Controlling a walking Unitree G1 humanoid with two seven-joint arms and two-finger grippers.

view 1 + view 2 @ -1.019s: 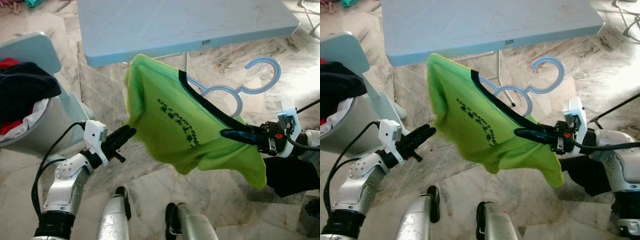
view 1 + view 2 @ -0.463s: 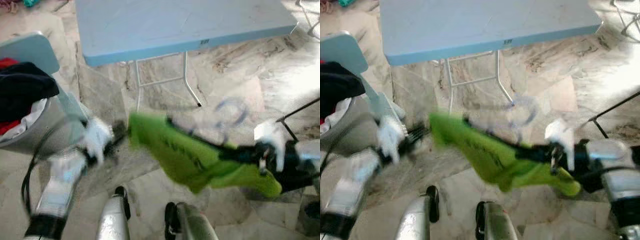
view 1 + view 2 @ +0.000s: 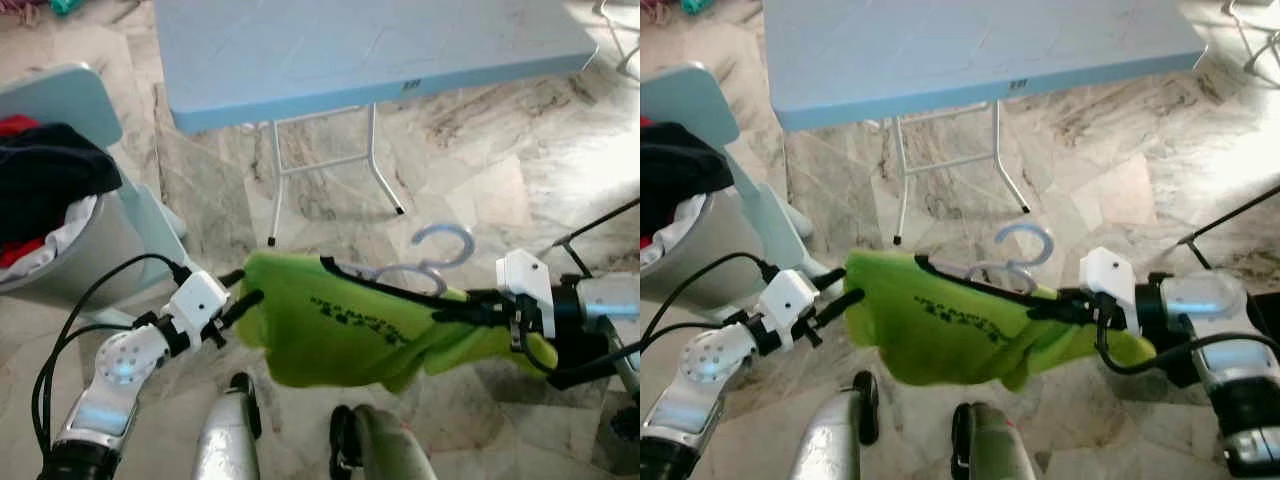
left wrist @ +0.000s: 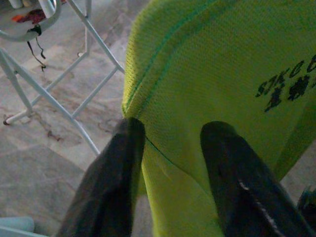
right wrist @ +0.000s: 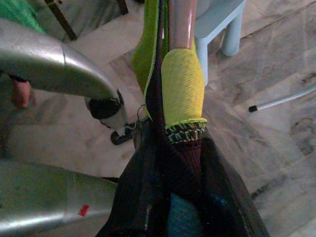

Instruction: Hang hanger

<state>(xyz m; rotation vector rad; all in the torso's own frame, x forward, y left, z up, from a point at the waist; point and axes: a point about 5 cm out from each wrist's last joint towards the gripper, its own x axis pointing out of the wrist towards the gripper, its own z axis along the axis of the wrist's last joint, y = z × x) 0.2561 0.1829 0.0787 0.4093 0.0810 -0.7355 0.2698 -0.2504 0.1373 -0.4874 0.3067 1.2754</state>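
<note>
You have the green shirt [image 3: 330,330] low between both arms, already dressed on the pale blue hanger [image 3: 430,262], whose hook pokes up just above the collar. The left end effector [image 3: 237,302] is open at the shirt's outer edge, fingers [image 4: 113,182] apart and not gripping the fabric. The right end effector [image 3: 455,312] is closed on the shirt's black-trimmed collar and what looks like the hanger inside it.

The risk from here: only the right end effector holds the cloth, so a tug or fast swing could pull it free and let the shirt slide off the hanger's shoulder. The hook also tilts sideways, so you would likely need to turn it upright before it catches a rail.

Ahead stands the blue folding desk [image 3: 370,50], its white legs [image 3: 330,165] close in front of the shirt. A laundry bin [image 3: 60,250] full of dark clothes sits at your left, and black rods [image 3: 600,225] run near the right arm; all can snag the cloth.
</note>
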